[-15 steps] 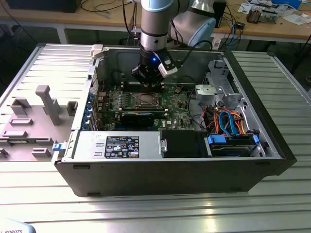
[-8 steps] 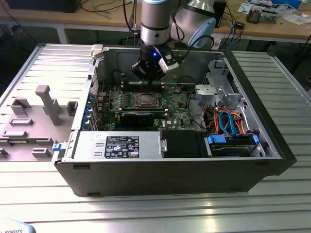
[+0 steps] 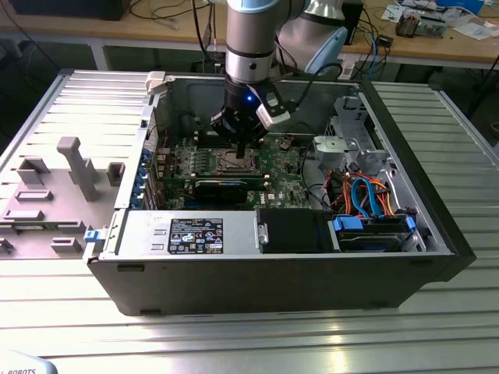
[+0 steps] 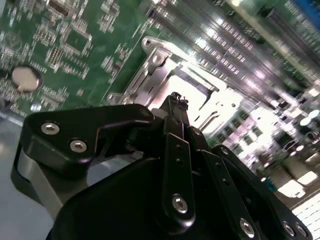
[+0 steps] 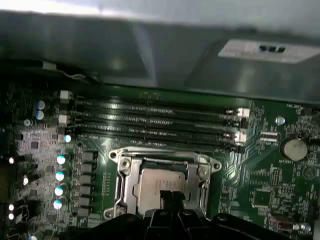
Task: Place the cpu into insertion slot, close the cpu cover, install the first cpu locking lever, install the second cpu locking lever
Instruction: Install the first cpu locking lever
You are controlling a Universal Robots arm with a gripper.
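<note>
One pincer: my gripper hung right over the socket, tips pressed together, holding nothing I could see.
Chip: the cpu lay flat in the insertion slot, straight under my tips.
Lid: the cpu cover lay down around it.

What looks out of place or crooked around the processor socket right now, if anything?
Nothing stands out. In the first wrist view the cpu sits flat and square in the insertion slot, framed by the cpu cover. The gripper hovers directly above it.
</note>
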